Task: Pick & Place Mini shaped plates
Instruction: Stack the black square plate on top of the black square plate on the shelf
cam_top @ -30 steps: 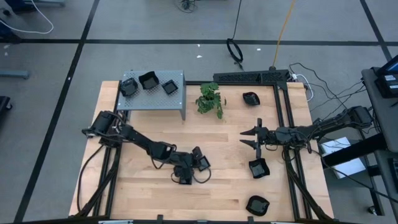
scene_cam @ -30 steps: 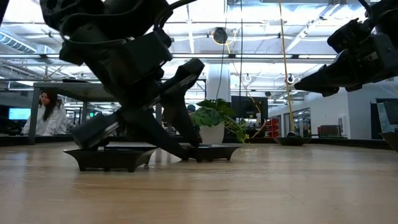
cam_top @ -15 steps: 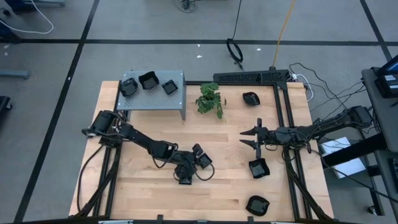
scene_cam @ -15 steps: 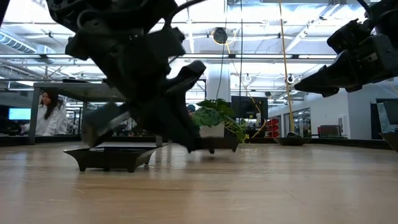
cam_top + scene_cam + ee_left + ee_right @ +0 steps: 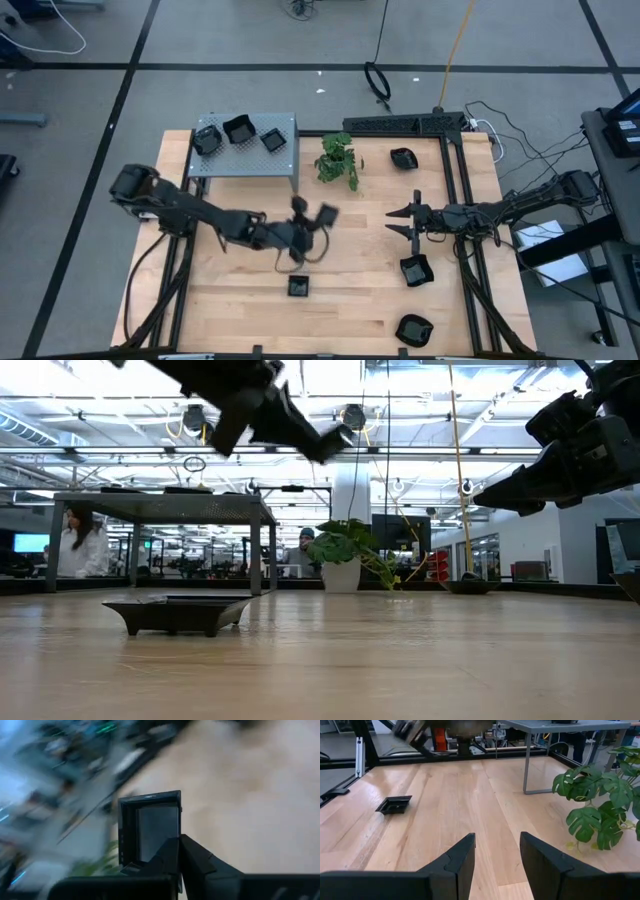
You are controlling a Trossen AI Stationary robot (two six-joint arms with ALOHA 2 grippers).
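Fingers of the left gripper [image 5: 312, 222] were clamped on a square mini plate [image 5: 152, 827] raised above the pale wooden table [image 5: 240, 300] near the grey perforated shelf [image 5: 245, 155] (three more plates sat on that shelf); the right gripper [image 5: 402, 220] hovered with fingers spread. Another plate [image 5: 298, 286] lay flat on the boards, and beyond the table's edge ran grey floor with dark tape lines, with a person [image 5: 75, 540] seated in the room behind.

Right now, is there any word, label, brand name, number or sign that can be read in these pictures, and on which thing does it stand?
None can be read.
Mini shaped plates, including the one in the left claw: plain black, no marking.
Grey shelf and potted plant: no label visible.
Screens and fixtures in the room behind the table: too small and blurred to read.
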